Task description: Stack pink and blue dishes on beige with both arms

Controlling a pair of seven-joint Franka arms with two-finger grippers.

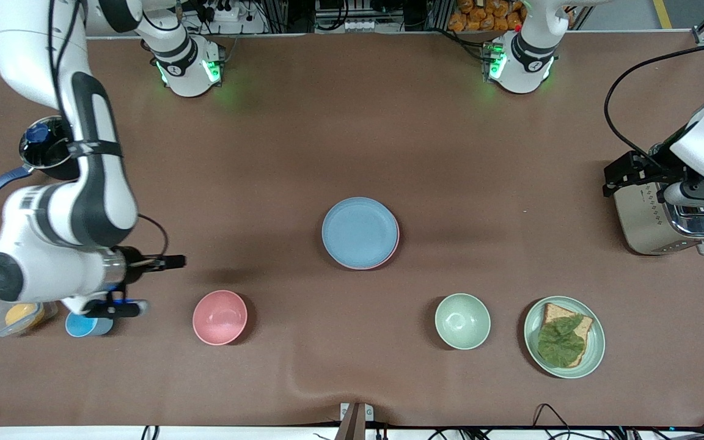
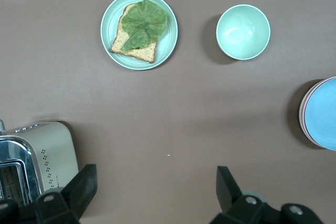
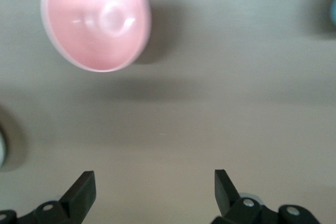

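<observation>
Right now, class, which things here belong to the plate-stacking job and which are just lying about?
Job: blue plate on top; pink plate, rim showing beneath it; left tool, open, by the toaster; right tool, open, by the pink bowl. Beige plate not visible.
Lying about: pink bowl, green bowl, green plate with bread, toaster, blue cup, saucepan.

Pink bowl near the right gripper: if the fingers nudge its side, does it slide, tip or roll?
The pink bowl sits upright on the brown table cover, so a low push would probably slide it. Its deep rounded wall suggests a narrow base, so a push near the rim might rock or tip it. It looks rigid with a smooth inside, likely slippery to pinch.
</observation>
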